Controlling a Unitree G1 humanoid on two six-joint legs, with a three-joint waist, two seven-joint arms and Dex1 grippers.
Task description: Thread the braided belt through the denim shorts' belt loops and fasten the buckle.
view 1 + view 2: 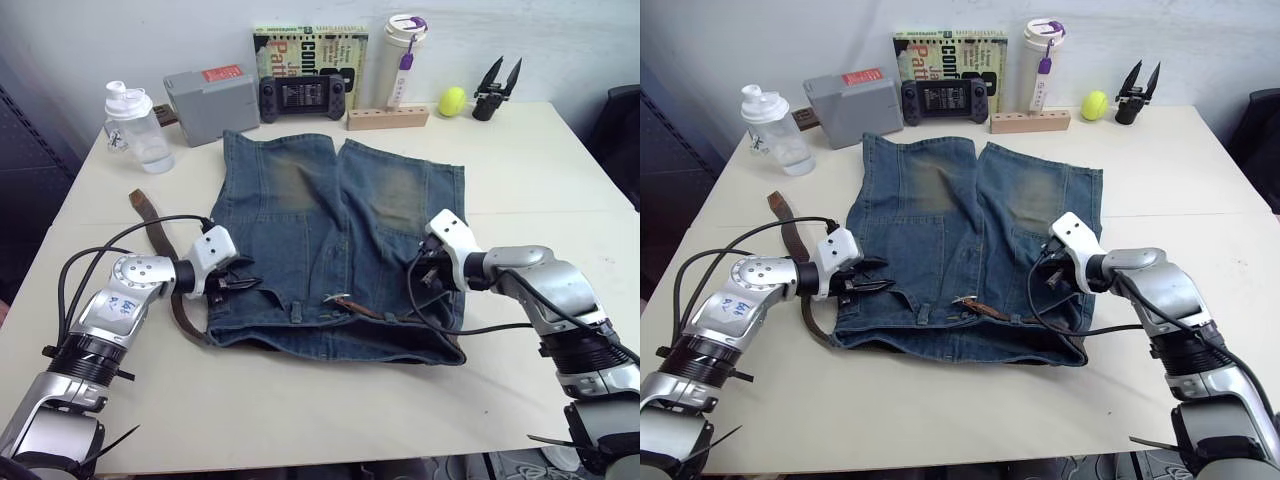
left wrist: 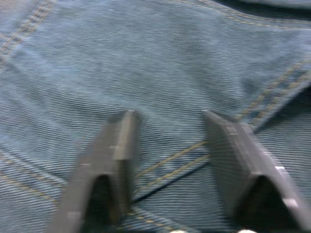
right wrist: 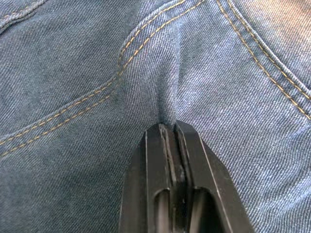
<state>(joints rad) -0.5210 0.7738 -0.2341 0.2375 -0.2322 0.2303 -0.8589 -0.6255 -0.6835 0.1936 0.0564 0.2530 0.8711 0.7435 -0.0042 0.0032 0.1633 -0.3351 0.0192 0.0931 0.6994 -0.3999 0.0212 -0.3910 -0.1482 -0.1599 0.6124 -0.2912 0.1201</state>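
Two grippers on the shorts (image 1: 330, 240), mid-frame.
Left gripper (image 2: 170, 145) gapes wide; right gripper (image 3: 172, 131) pinches a denim fold. Belt (image 1: 152, 228) looks limp: neither gripper holds it.

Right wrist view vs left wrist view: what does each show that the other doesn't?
Right wrist view alone: the right gripper shut, its fingers pressed together on a raised fold of the denim shorts, with a curved line of double yellow stitching beside it.

Left wrist view alone: the left gripper open, its two fingers spread apart over flat cloth, a short run of double stitching between them.

Both: blue denim with yellow seams at close range.
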